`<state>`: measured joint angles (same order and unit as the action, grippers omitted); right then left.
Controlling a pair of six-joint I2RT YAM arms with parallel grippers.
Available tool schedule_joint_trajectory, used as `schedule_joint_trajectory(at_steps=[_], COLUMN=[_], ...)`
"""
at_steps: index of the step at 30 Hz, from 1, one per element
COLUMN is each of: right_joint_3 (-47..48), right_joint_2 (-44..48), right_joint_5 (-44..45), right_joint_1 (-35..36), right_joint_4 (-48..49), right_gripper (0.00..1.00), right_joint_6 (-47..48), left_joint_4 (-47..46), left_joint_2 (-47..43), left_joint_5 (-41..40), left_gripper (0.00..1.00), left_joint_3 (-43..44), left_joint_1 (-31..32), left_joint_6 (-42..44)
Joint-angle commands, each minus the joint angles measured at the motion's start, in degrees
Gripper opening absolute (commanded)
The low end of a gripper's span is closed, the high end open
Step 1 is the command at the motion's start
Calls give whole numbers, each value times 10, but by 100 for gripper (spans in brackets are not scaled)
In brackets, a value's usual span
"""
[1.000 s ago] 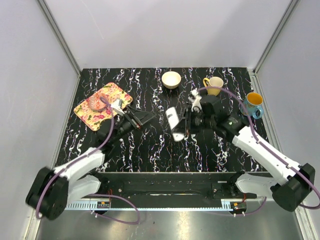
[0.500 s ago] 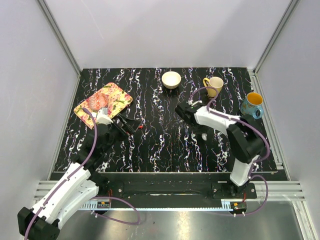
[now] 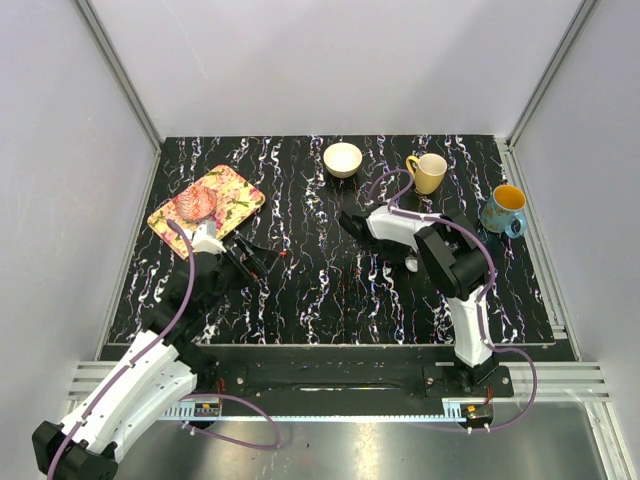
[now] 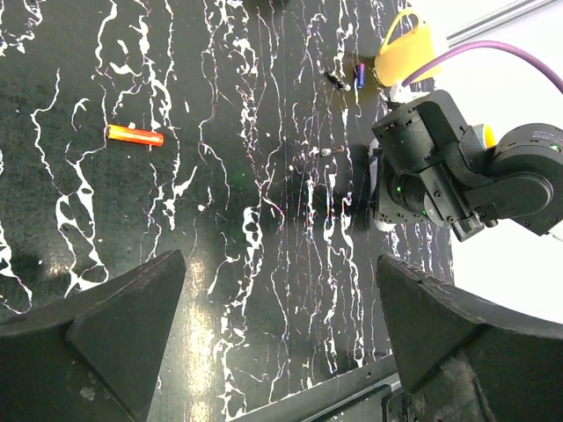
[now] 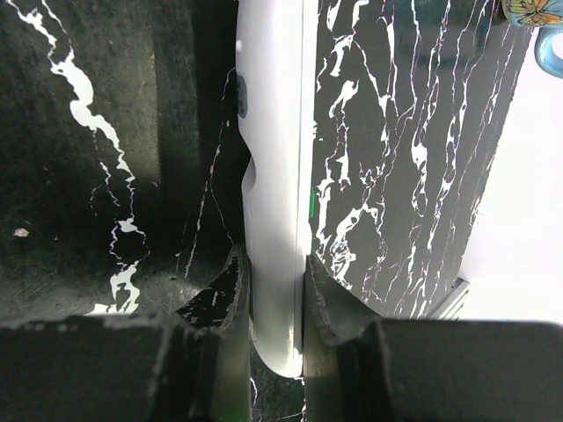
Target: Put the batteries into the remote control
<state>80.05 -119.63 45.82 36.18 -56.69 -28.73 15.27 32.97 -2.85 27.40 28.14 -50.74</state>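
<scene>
My right gripper is shut on the remote control. The remote is a slim white bar seen edge-on, running away from the fingers just above the black marbled table. A small green mark shows on its edge. In the top view the folded right arm hides those jaws, and a small white bit shows under it. My left gripper is open and empty over the table's left middle, also in its wrist view. Two tiny things lie by the yellow mug. I cannot tell if they are the batteries.
A tiny red piece lies just right of my left gripper, also in the left wrist view. A floral tray sits at the back left. A white bowl, a yellow mug and a blue mug stand along the back and right.
The right arm has folded back from its forward reach, and the remote, flat and plainly visible a second ago, is now hidden under it. The left gripper has drawn slightly nearer.
</scene>
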Motion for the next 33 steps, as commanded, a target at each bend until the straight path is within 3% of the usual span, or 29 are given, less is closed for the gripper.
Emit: schedule_joint_trajectory(at_steps=[1,12,26,29,33], right_joint_3=[14,-31,-23,-12,-17], right_joint_2=[-7,26,90,123,235], right_joint_5=[-14,-93,-173,-199,-255], right_joint_1=[-3,-2,33,48,51], right_joint_4=[-3,24,28,18,9], right_gripper=[11,62,70,73,77], right_joint_6=[17,45,33,25,16], left_joint_4=[-3,-9,-20,-20,-9], left_joint_2=[-7,14,17,20,32], left_joint_5=[-15,-3,10,9,0], left_gripper=[94,94,95,95,98], left_joint_3=[4,6,-2,-2,10], left_joint_1=[2,3,4,4,3], left_joint_6=[12,9,7,12,15])
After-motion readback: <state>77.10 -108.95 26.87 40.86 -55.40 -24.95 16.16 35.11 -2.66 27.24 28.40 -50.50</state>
